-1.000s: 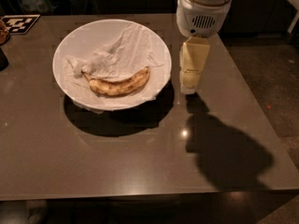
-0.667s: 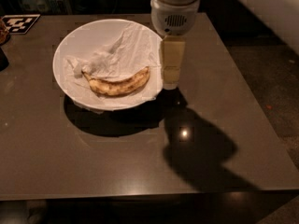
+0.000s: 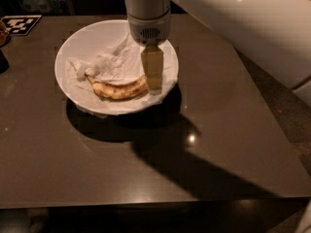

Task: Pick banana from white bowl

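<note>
The white bowl (image 3: 82, 42) stands on the dark table, at its far left part. Crumpled white paper (image 3: 114, 64) lines it. The banana (image 3: 116, 89), yellow with brown spots, lies curved in the bowl's near half, on the paper. My gripper (image 3: 154, 84) hangs from the white arm over the bowl's right side. Its pale fingers point down at the banana's right end and hide that tip.
The dark table (image 3: 228, 130) reaches to the right and toward the camera, with edges at the front and right. A black-and-white marker tag (image 3: 19, 24) lies at the far left corner. A dark object (image 3: 3, 62) sits at the left edge.
My gripper has moved left, from beside the bowl's right rim to over the bowl at the banana's right end. The banana and bowl have not moved.
</note>
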